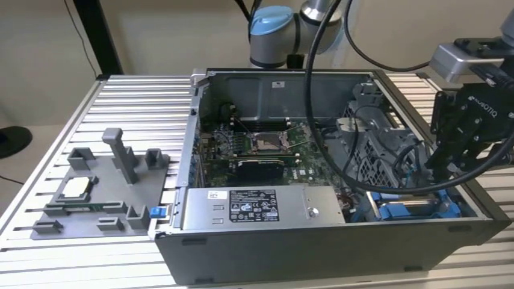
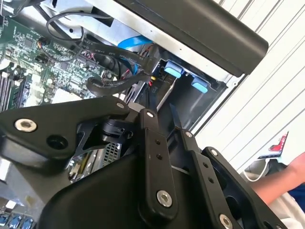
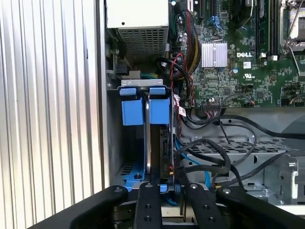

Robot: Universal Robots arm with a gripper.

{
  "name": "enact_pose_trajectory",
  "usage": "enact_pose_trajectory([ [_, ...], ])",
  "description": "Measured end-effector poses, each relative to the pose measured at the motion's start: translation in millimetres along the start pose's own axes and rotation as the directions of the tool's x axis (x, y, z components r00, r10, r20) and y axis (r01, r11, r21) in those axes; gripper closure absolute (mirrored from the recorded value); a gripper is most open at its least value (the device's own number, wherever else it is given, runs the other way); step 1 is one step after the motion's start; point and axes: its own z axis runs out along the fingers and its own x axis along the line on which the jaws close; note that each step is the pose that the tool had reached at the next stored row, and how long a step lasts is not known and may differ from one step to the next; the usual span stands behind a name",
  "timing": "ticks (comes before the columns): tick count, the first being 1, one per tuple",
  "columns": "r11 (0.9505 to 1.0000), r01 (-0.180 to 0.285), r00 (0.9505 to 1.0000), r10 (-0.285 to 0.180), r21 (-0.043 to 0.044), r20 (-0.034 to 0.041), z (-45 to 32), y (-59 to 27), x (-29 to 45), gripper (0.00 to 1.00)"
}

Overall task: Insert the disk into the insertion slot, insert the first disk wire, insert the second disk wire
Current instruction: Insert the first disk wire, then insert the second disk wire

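The arm (image 1: 269, 51) has pale grey joints, a light blue cap (image 1: 271, 21) and thick black cables (image 1: 319, 120). Its black gripper (image 3: 167, 187) bears silver screw heads (image 2: 164, 198), white lettering (image 1: 484, 103) and a silver-grey bracket (image 1: 456, 60).

A plain cream wall (image 1: 161, 36) stands behind a silvery ribbed aluminium table (image 1: 129, 102). A black upright post (image 1: 100, 36) rises at the table's far corner, on the exterior view's left. Pale floor (image 1: 18, 165) beside it carries a dark round base (image 1: 9, 141). The light is even.
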Motion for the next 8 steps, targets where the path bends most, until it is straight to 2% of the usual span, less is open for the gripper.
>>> enact_pose_trajectory([
  [3,1.0000,0.000,1.0000,0.000,-0.0008,-0.0007,-0.4,-1.6,-0.1,0.00],
  [8,0.9999,0.000,1.0000,0.000,-0.0122,-0.0008,-0.5,-12.3,-0.6,0.00],
])
